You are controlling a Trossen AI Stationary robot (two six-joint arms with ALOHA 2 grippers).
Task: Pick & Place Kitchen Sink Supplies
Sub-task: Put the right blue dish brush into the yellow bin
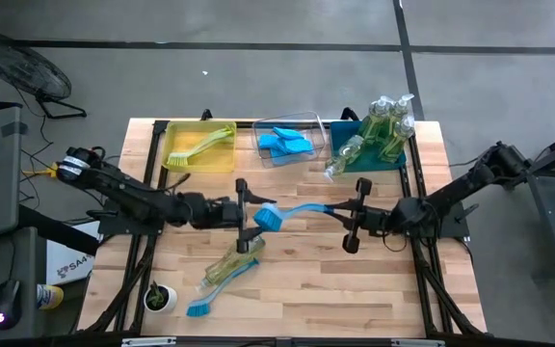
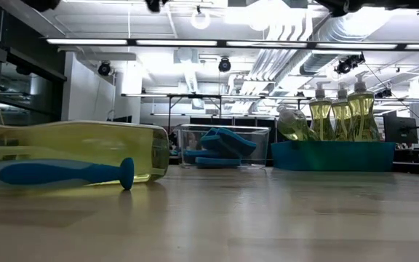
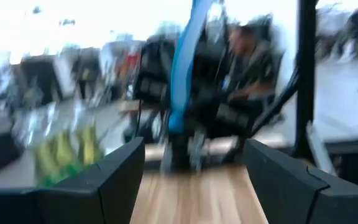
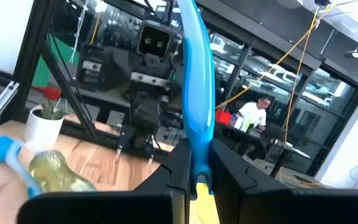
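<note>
Two grippers mid-table: right gripper [image 1: 348,211] clamps blue brush [image 1: 292,212], left gripper [image 1: 247,214] spread, empty.

A: Surface?
B: Wooden table [image 1: 355,289], plank top.
A: Take the clear bin [image 1: 289,142] as landmark.
B: Yellow bin [image 1: 200,149] just beside it on one side, teal bin [image 1: 369,159] on the other. Nearer the front edge, well apart: bottle [image 1: 227,267] on its side, brush [image 1: 222,291] touching it, potted plant [image 1: 160,298] near the corner.
</note>
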